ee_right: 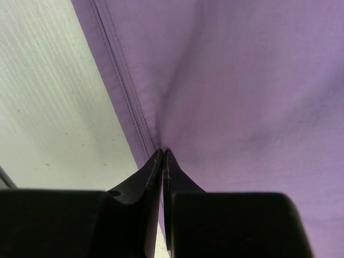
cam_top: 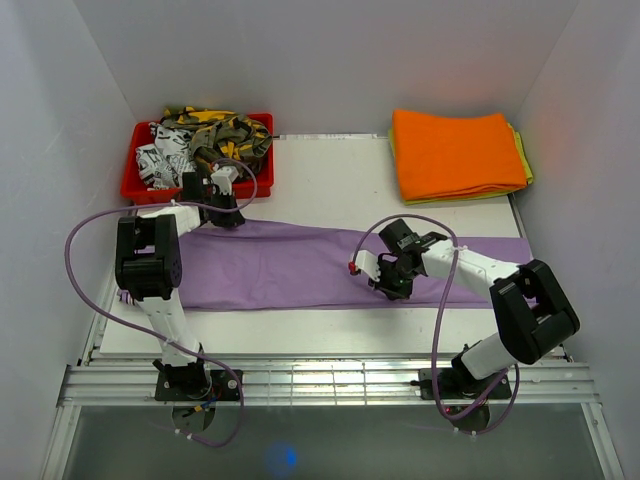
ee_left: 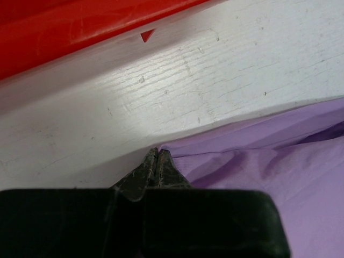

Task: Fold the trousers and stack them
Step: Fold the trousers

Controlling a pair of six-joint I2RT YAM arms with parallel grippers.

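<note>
Top external view: the trousers (cam_top: 280, 265) lie flat across the table (cam_top: 330, 180), from left edge to right edge. My left gripper (cam_top: 226, 212) is clenched on their far edge beside the red bin (cam_top: 135, 185). My right gripper (cam_top: 390, 287) pinches a stitched hem mid-table.

The left arm (cam_top: 150, 260) and the right arm (cam_top: 533, 310) are showing white tubular links between bulky black joint housings. A lilac cable (cam_top: 68, 245) is running along each. The black fingers (ee_left: 141, 173) are tapering to thin, scuffed tips.
</note>
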